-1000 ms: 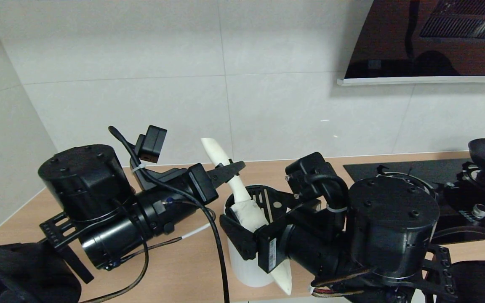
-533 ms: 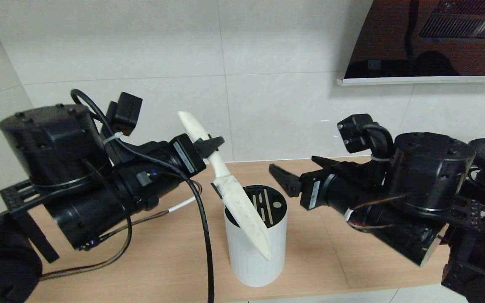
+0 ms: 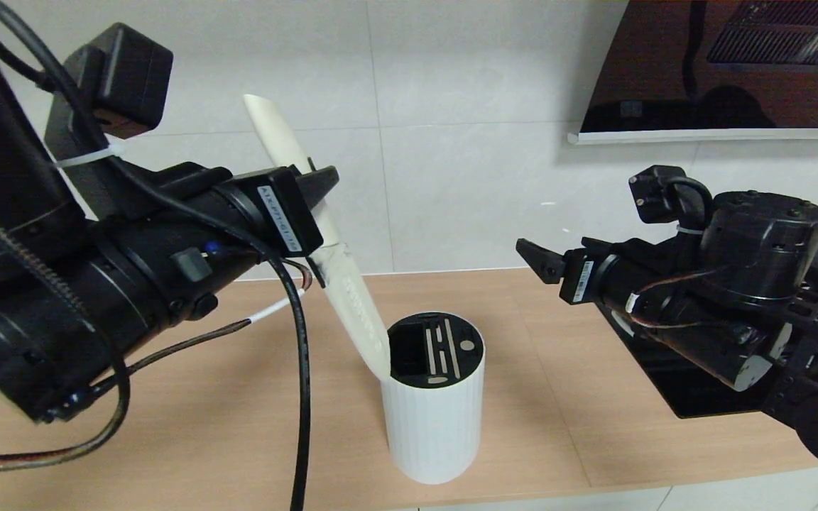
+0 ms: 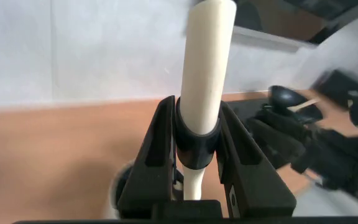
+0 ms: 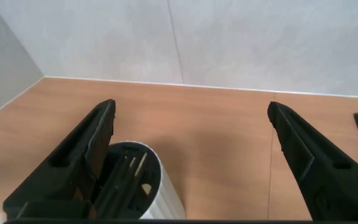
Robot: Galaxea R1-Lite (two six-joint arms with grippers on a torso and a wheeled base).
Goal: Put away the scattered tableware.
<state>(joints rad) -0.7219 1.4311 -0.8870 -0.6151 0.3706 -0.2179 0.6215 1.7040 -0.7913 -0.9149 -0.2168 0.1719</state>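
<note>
Knife [image 3: 351, 306], clamped in your left pincer [image 3: 315, 189], hangs tilted, tip at the rim of the knife block [image 3: 437, 419]; right pincer [image 3: 540, 261] gapes wide. Next, line it over a slot [image 3: 444, 348].

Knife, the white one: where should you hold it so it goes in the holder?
Hold the knife by its thick round handle, from the side, as the left gripper does. Its blade is flat and pointed, tip down at the holder.

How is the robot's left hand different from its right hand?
The left hand is shut on the white knife; the right hand is open and empty. The left hand sits left of the knife block; the right hand sits right of it. Both are black.
</note>
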